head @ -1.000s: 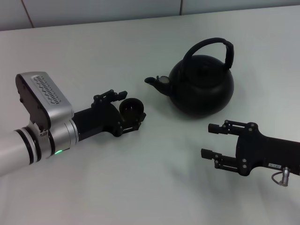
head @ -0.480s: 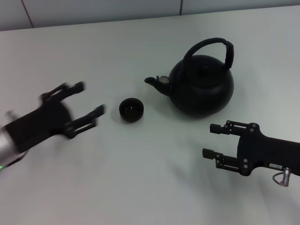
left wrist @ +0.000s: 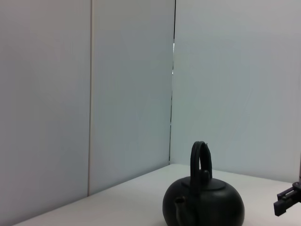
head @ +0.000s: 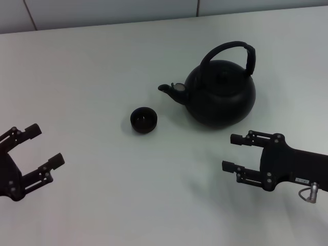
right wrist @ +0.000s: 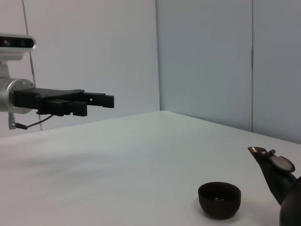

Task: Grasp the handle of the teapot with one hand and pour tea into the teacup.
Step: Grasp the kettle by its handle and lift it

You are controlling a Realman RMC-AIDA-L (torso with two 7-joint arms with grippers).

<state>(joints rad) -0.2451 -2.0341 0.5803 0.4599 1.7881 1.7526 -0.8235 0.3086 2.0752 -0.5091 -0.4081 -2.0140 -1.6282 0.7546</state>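
The matte-black teapot [head: 220,97] stands on the white table at the back right, its spout pointing left toward the teacup [head: 143,120]. Its arched handle [head: 231,48] rises over the lid with nothing holding it. The small black teacup sits alone, free of both grippers. My left gripper [head: 45,145] is open at the lower left, well away from the cup. My right gripper [head: 230,152] is open in front of the teapot, apart from it. The left wrist view shows the teapot [left wrist: 204,207] and handle [left wrist: 200,157]; the right wrist view shows the teacup [right wrist: 219,199] and the left gripper [right wrist: 106,100].
The white table [head: 154,205] spreads around everything, with a wall seam along its far edge [head: 102,20]. One finger of the right gripper [left wrist: 287,205] shows at the edge of the left wrist view. No other objects stand on the table.
My left gripper, which was around the teacup, has opened and pulled back to the lower left, leaving the cup standing in place. The right arm barely moved.
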